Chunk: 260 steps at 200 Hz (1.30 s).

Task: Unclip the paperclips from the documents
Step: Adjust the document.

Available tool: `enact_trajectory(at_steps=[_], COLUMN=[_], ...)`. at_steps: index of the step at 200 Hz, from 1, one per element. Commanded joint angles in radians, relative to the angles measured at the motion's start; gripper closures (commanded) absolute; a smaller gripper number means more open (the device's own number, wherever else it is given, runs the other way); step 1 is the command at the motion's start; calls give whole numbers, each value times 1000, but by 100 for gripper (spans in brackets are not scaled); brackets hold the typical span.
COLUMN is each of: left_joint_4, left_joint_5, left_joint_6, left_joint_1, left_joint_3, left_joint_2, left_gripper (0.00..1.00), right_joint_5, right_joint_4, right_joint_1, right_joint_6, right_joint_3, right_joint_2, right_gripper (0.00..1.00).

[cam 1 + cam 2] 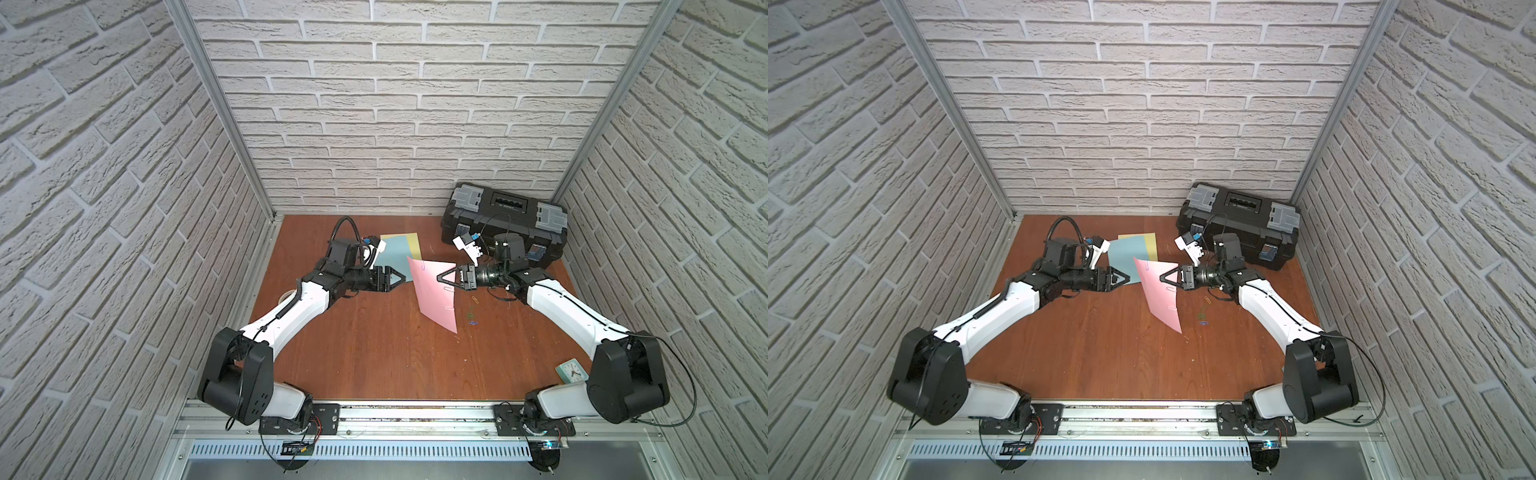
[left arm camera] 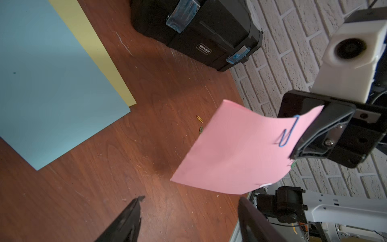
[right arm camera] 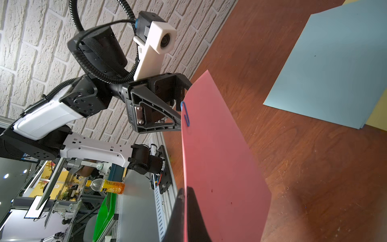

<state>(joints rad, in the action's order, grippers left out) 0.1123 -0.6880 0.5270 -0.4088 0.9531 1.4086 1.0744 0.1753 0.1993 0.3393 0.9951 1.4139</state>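
Observation:
My right gripper (image 1: 438,277) (image 3: 184,189) is shut on one side edge of the pink document (image 1: 434,293) (image 3: 219,157) and holds it tilted above the table. A blue paperclip (image 1: 423,266) (image 2: 290,132) (image 3: 186,114) sits on the sheet's upper edge, and two pale paperclips (image 1: 448,297) sit on its right edge. My left gripper (image 1: 405,277) (image 2: 190,199) stands open just left of the pink sheet, with nothing between its fingers. The light blue document (image 1: 392,253) lies on the yellow document (image 1: 414,245) at the back.
Loose paperclips (image 1: 473,309) (image 2: 200,119) lie on the wooden table right of the pink sheet. A black toolbox (image 1: 505,224) stands at the back right. A small teal clock (image 1: 572,370) lies by the right arm's base.

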Motion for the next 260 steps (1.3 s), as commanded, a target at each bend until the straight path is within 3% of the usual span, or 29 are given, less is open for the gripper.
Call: enact_trajectory(at_steps=[1,58,149,218,260], left_joint_4=[-172,-376,-575,-652,-587], left_joint_5=[-79,-194,-293,-384,-392], left_joint_6=[-39,-41,11,82,61], left_joint_1=[15,25,-11,-49,-48], left_joint_3=[-35,-48,3,33,27], left_joint_2=[-21,28,124,122,86], left_gripper=[25,11,8,16,30], right_joint_5=[34,82,124,49,12], right_joint_4=[12,20,-40,-3,3], right_joint_1=[-5,-3,25,6,-23], right_joint_6=[-6,21,76,50,57], right_joint_3=[34,57,72,110,108], right_joint_2=[-42,-66,-43,15,34], right_gripper=[97,97,97,97,97])
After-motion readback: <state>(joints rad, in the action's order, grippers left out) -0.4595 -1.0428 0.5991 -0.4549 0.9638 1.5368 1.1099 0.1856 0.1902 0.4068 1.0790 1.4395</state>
